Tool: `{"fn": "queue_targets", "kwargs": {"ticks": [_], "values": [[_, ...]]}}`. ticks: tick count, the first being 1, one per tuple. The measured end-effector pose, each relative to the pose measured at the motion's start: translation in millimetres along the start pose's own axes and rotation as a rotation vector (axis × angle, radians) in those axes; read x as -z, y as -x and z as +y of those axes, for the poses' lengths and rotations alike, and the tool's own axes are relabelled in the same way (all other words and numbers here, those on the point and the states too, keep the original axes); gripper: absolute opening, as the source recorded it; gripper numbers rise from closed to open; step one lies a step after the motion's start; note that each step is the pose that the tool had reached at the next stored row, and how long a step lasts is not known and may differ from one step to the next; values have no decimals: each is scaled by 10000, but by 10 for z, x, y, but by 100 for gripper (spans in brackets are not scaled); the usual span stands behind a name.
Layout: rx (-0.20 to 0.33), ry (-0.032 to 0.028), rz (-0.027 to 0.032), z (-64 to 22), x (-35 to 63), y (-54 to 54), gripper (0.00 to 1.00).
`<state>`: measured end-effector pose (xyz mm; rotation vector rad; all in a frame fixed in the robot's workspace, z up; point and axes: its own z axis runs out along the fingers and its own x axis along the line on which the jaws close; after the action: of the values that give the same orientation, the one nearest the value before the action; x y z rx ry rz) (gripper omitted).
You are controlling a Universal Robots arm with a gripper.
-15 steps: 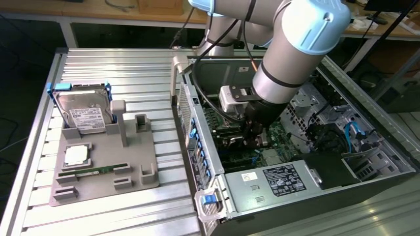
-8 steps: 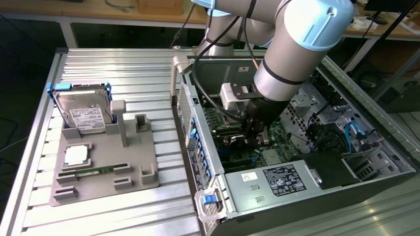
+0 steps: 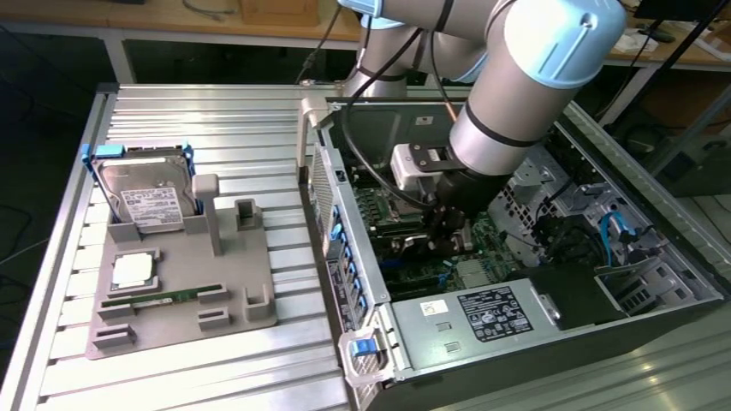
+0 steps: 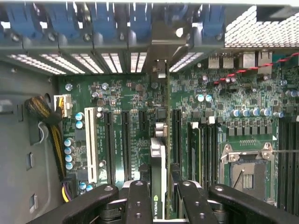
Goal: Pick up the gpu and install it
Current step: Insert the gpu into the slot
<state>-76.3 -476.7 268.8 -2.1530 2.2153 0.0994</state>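
Gripper [image 4: 162, 185] condition: clenched on the gpu [image 4: 158, 158]. My black fingers [image 4: 138, 200] pressed one against each face of the card, which carried a maker's logo on the part nearest my wrist. I held the card on edge, upright over the green motherboard [image 4: 117, 93], inside the open computer case [image 3: 323, 184].

Card position: its long axis ran parallel to the expansion slots [image 4: 125, 144]. The white slot [image 4: 91, 144] and two black ones lay to one side of it. The seated memory modules [image 4: 196, 149] and the bare processor socket [image 4: 247, 163] lay to the other. The silver bracket [image 4: 161, 70] end pointed away from me and stopped short of the rear wall of the case and its blue retaining clips [image 4: 60, 21]. Whether the lower edge of the card sat in a slot, I could not tell.

Exterior view: my arm [image 3: 514, 94] stood over the case and pointed down into it, with the gripper low over the board near the power supply [image 3: 491, 308]. At the exterior view's left of the case, a grey fixture tray [image 3: 160, 330] rested on the slatted metal table [image 3: 205, 111]. It carried a hard drive [image 3: 143, 201] propped up, a green memory stick [image 3: 160, 297] standing on its long edge, and a square silver chip [image 3: 133, 270], all well apart from the gripper.
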Motion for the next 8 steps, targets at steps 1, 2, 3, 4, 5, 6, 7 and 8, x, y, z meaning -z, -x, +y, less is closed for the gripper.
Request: {"fn": "queue_targets", "kwargs": {"ticks": [1, 2, 3, 4, 5, 6, 7, 8], "values": [[0, 0, 0, -9, 0, 0, 27], [0, 0, 1, -19, 0, 1, 27], [0, 1, 1, -21, 1, 1, 27], [-2, 0, 1, -21, 0, 1, 27], [-4, 0, 0, -21, 0, 1, 27], [-11, -1, 0, -22, 0, 1, 27], [-38, -3, -1, -22, 0, 1, 27], [-60, -5, -1, -22, 0, 1, 27]]}}
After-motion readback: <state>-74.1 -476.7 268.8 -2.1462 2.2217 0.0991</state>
